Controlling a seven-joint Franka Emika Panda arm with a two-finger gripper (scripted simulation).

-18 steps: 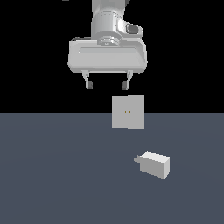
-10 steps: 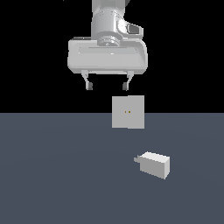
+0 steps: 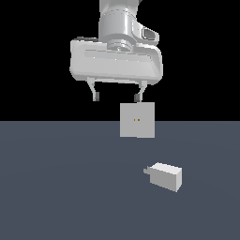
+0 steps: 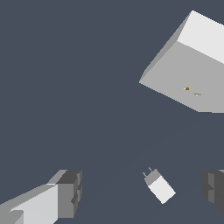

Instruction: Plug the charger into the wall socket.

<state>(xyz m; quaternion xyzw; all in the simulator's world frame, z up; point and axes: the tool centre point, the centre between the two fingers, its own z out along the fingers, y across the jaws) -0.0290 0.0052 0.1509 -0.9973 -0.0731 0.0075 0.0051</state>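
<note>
The charger (image 3: 165, 176) is a small off-white block lying on the dark floor, its short grey prongs pointing toward the exterior view's left. The wrist view shows the charger (image 4: 159, 187) between my two fingers (image 4: 65, 192), far below them. The wall socket (image 3: 137, 120) is a light-grey square plate standing upright, with two tiny orange-brown holes at its centre; the same socket (image 4: 188, 83) shows in the wrist view. My gripper (image 3: 116, 97) hangs high above the floor, open and empty, up and to the exterior view's left of the charger.
A flat dark grey floor (image 3: 61, 187) stretches across the scene under a black background. Nothing else stands on it.
</note>
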